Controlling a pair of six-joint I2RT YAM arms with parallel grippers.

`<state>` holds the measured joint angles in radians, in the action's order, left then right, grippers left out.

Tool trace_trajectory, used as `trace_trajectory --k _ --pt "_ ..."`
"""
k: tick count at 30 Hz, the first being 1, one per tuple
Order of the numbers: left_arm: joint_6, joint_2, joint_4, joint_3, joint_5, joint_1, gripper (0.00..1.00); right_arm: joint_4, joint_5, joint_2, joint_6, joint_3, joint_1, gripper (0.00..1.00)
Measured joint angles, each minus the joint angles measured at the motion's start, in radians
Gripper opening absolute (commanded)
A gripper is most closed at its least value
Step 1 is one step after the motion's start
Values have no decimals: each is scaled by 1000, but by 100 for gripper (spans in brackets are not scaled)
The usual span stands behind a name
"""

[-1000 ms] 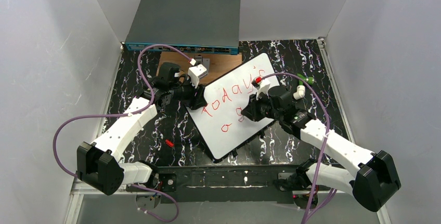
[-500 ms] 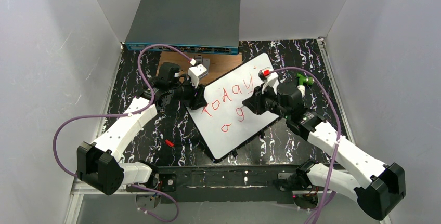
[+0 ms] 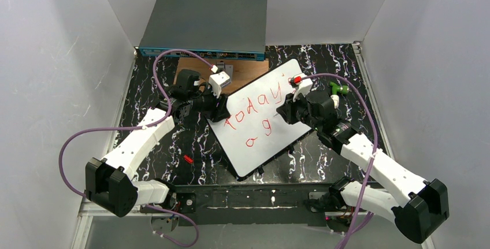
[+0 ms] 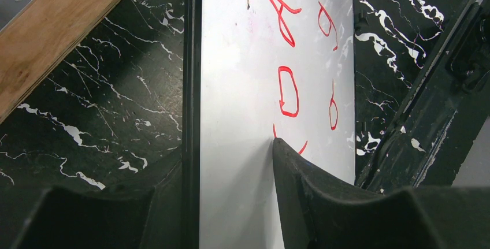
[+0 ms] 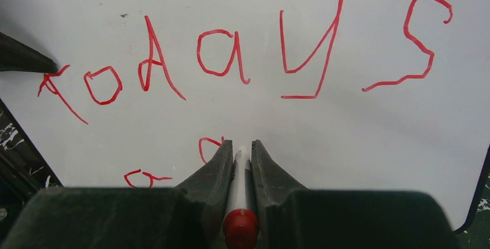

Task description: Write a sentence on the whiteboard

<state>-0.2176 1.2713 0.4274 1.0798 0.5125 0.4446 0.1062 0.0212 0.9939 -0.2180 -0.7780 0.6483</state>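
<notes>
Top external view: two arms reach over a black marbled worktop (image 3: 173, 151).
Red cap (image 3: 188, 159): lies loose near the worktop's near-left part.
Whiteboard (image 3: 254, 145): mid-worktop, angled, red writing "today" on it.
Left gripper (image 3: 222, 110): jaws clamped on the whiteboard's left edge.
Right gripper (image 5: 241, 145): clenched on a red marker (image 5: 240, 226), tip at the board.
Wooden plate (image 3: 245, 73): far edge, before a grey network switch (image 3: 205, 26).

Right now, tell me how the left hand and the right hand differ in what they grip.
The left hand clamps the whiteboard edge, one finger lying on its face; the right hand is shut on a red-ended marker. The left hand sits at the board's left edge; the right hand is over the red writing. Both are dark-fingered.
</notes>
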Motion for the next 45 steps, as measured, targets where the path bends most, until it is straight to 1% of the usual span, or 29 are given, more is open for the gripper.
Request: trace_trajectory --k 35,45 --pt "-3 -8 6 0 -1 3 0 -9 -6 72 13 0 -32 1" --pt "1 -10 16 0 -10 3 0 -27 -29 92 14 -2 -34 1"
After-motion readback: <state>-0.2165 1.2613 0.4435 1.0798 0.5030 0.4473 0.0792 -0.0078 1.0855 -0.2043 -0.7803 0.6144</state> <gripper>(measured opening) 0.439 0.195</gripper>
